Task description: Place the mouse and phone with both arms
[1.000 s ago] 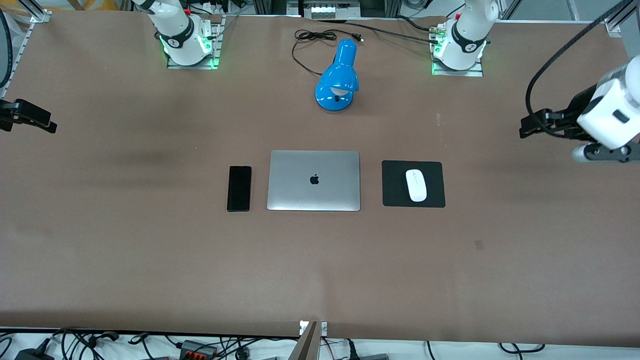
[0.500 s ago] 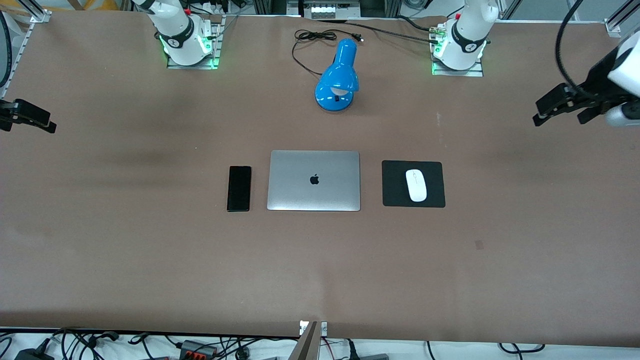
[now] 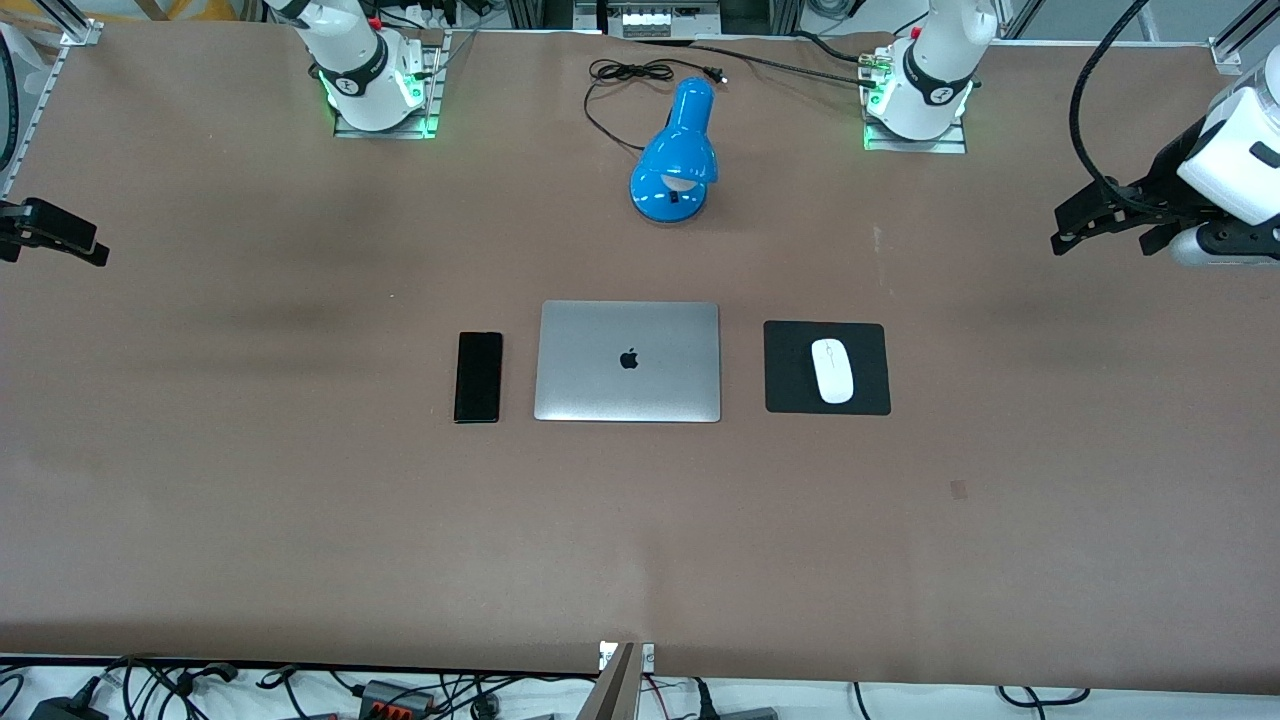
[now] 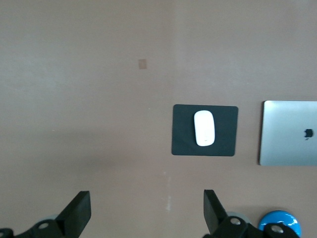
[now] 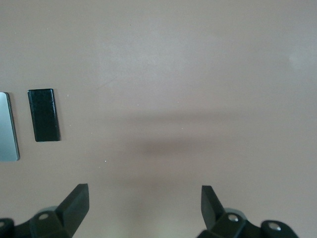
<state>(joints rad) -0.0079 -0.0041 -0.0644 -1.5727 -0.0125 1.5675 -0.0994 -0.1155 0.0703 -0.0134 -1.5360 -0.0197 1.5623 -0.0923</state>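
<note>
The white mouse (image 3: 832,370) lies on a black square pad (image 3: 785,385) beside the closed silver laptop (image 3: 628,380), toward the left arm's end. The black phone (image 3: 479,377) lies flat beside the laptop toward the right arm's end. My left gripper (image 3: 1100,245) hangs open and empty over bare table near the left arm's end. Its wrist view (image 4: 146,210) shows the mouse (image 4: 204,128) on the pad (image 4: 181,144). My right gripper (image 3: 55,248) hangs open and empty at the right arm's end. Its wrist view (image 5: 144,206) shows the phone (image 5: 44,115).
A blue desk lamp (image 3: 676,155) with a black cord (image 3: 610,75) stands between the two arm bases, farther from the front camera than the laptop. The brown table (image 3: 640,540) stretches wide around the objects. The laptop shows in the left wrist view (image 4: 287,133).
The left arm's hand swung toward the bases' side and then came partly back. The right gripper, the mouse and the phone have stayed put.
</note>
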